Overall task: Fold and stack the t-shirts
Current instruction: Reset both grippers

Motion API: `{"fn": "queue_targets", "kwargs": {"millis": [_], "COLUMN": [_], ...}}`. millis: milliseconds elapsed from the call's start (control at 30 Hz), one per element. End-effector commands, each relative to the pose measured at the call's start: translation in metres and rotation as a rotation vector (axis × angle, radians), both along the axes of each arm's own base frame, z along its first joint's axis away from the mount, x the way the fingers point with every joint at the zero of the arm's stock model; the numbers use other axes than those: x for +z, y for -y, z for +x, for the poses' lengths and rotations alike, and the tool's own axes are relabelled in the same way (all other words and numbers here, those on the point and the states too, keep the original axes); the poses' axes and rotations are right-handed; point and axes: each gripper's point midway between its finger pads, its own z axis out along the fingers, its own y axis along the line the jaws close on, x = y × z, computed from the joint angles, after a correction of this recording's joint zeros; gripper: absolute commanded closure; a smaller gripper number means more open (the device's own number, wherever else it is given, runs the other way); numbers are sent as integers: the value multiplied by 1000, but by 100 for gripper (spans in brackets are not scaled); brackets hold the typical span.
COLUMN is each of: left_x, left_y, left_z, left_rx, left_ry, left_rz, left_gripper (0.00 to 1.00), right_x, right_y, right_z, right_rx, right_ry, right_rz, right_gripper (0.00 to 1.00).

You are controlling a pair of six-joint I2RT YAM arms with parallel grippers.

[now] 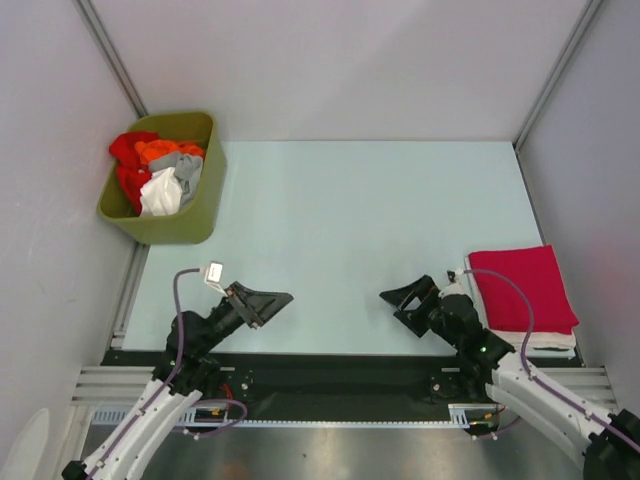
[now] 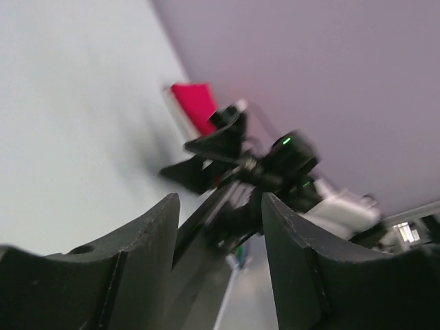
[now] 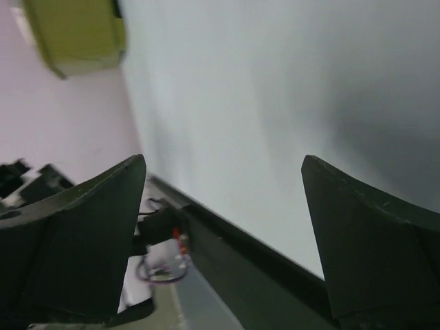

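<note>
A folded crimson-red t-shirt (image 1: pixel 522 288) lies on a folded off-white one (image 1: pixel 553 340) at the table's right edge, and it shows far off in the left wrist view as a red t-shirt (image 2: pixel 193 103). More t-shirts, red (image 1: pixel 130 152), orange (image 1: pixel 167 150), grey (image 1: pixel 186 170) and white (image 1: pixel 158 194), are heaped in the olive-green bin (image 1: pixel 190 222) at the back left. My left gripper (image 1: pixel 283 298) hovers open and empty near the front edge. My right gripper (image 1: pixel 395 300) is open wide and empty, just left of the folded stack.
The pale table (image 1: pixel 350 220) stretches between the bin and the stack. White walls close in on both sides and the back. The black base rail (image 1: pixel 340 385) runs along the near edge. The bin (image 3: pixel 79 31) appears far off in the right wrist view.
</note>
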Motion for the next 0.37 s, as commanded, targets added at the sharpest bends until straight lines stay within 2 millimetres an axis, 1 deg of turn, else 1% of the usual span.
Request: {"fn": "queue_targets", "kwargs": {"millis": [0, 33, 67, 100, 133, 200, 233, 267, 300, 333], "left_x": [-36, -32, -36, -35, -26, -16, -5, 6, 19, 44], "left_y": [-4, -3, -3, -3, -3, -5, -7, -12, -15, -21], "left_z": [14, 13, 13, 13, 14, 14, 14, 16, 15, 9], "left_rx": [68, 56, 56, 56, 59, 66, 67, 89, 94, 69], "left_ry": [-89, -76, -91, -90, -67, -59, -50, -30, -10, 12], "left_rz": [-132, -137, -129, -137, -159, -206, -257, -306, -358, -471], "left_gripper": [44, 44, 44, 43, 43, 43, 42, 41, 39, 39], "right_x": [37, 32, 34, 32, 33, 40, 46, 57, 66, 98], "right_y": [-10, -8, -6, -4, -5, -7, -10, -14, -17, -22], "right_z": [-2, -2, -5, -5, -8, -12, -15, -19, -22, -31], "right_rx": [-32, -54, -57, -68, -61, -40, -14, 21, 55, 136], "right_ry": [59, 39, 39, 25, 24, 36, 52, 83, 120, 233], "right_rz": [304, 326, 357, 359, 371, 397, 414, 440, 457, 526], "right_gripper": [0, 0, 0, 0, 0, 0, 0, 0, 0, 0]}}
